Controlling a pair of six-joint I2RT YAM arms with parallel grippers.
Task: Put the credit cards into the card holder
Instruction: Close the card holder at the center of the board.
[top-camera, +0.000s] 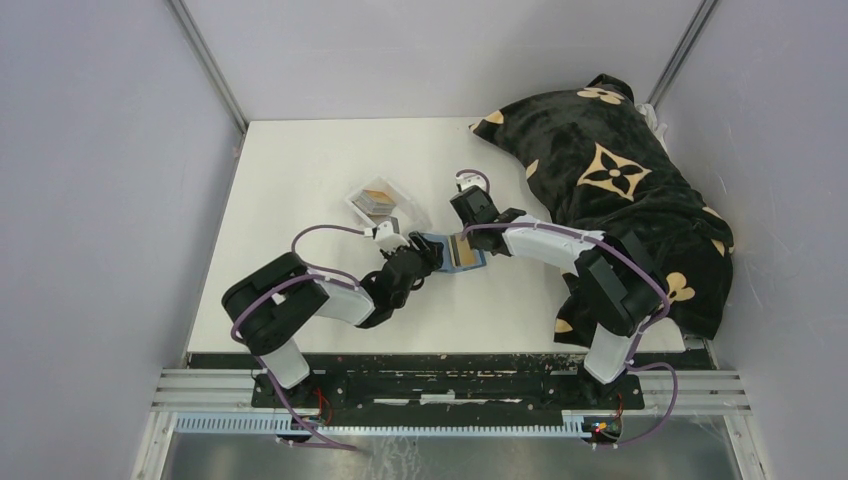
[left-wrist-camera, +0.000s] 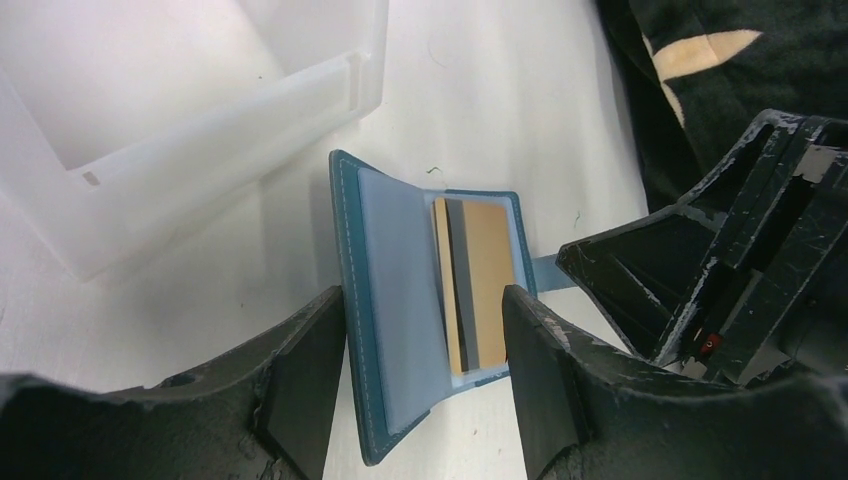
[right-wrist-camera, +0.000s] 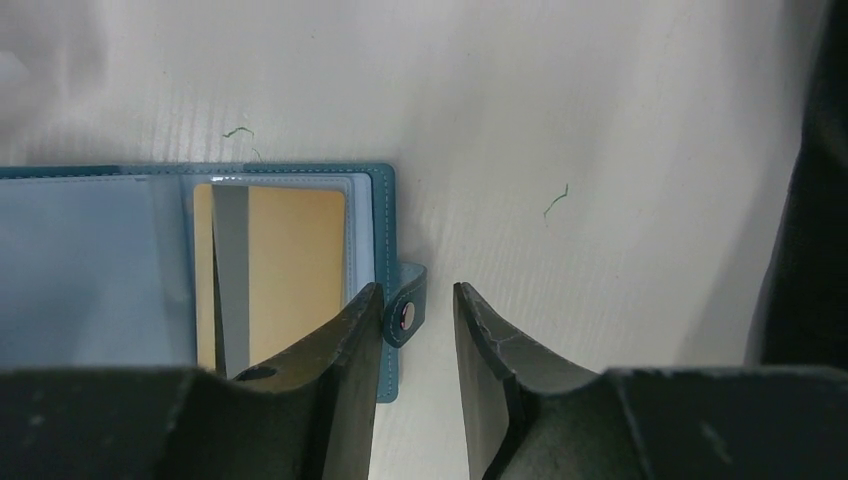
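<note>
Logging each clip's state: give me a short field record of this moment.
card holder: open flat on the table
gold card: inside a clear sleeve
left gripper: open, fingers astride the holder
right gripper: open, at the snap tab
clear tray: beside the holder, tan cards inside

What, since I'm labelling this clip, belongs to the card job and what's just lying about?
Job: wallet, gold card in it, spare cards.
Lying about: clear tray holding those spares, black patterned cloth.
</note>
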